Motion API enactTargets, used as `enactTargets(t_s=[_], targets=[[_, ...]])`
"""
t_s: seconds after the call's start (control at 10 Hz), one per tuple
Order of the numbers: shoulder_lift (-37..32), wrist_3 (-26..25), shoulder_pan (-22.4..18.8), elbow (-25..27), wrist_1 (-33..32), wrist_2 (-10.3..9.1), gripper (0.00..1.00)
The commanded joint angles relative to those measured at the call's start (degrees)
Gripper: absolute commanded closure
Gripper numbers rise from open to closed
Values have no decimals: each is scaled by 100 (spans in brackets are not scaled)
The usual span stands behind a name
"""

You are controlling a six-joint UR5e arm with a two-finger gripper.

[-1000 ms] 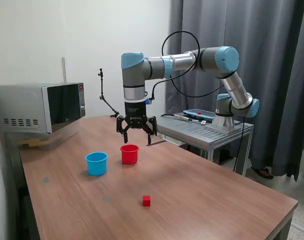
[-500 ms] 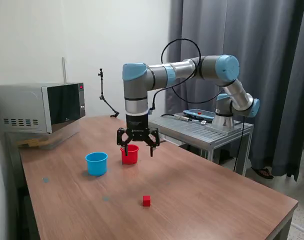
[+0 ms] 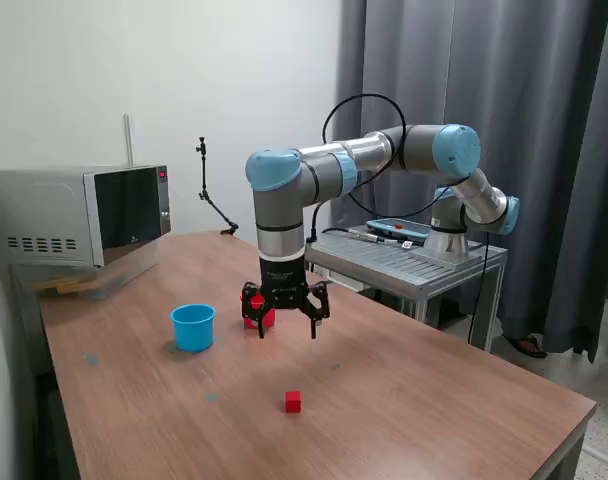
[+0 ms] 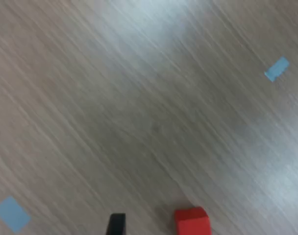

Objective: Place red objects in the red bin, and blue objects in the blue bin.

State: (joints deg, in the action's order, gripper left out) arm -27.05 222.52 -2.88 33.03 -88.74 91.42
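- The tabletop fills the lower half of the exterior view, bare wood with a few small blue tape marks on it.
- My arm has swung down and toward the middle of the frame over the last second; it hung above the cups a moment ago and now sits lower, in front of them.
- I read that as the last drop being finished and the arm heading for the next piece.
- The microwave sits at the left edge and the metal side cart right of centre, both well clear of my path.
- The blue bin stands left of centre, in plain sight.
- The red bin is just right of it, now mostly hidden behind the hand.
- The hand has its fingers spread wide and nothing between them.
- The red cube lies on the open wood below the hand in the exterior view, well apart from both cups; in the wrist view it sits at the bottom edge, between the two finger tips that just poke into frame.
- No blue cubes show anywhere on the wood; whether they sit inside the cups I cannot tell.
- Nothing stands between the hand and the cube.
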Motion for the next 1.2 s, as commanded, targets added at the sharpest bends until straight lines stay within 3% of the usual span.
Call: enactTargets(t_s=[0.0,0.3,0.6,1.1], targets=[[173,-50,-89,-60,6,-19,0],[331,-112,-221,-42,-99,-116,0],[384,-95,-230,-7,-222,-344,0],[446,-86,-178,-7,-424,-353,0]])
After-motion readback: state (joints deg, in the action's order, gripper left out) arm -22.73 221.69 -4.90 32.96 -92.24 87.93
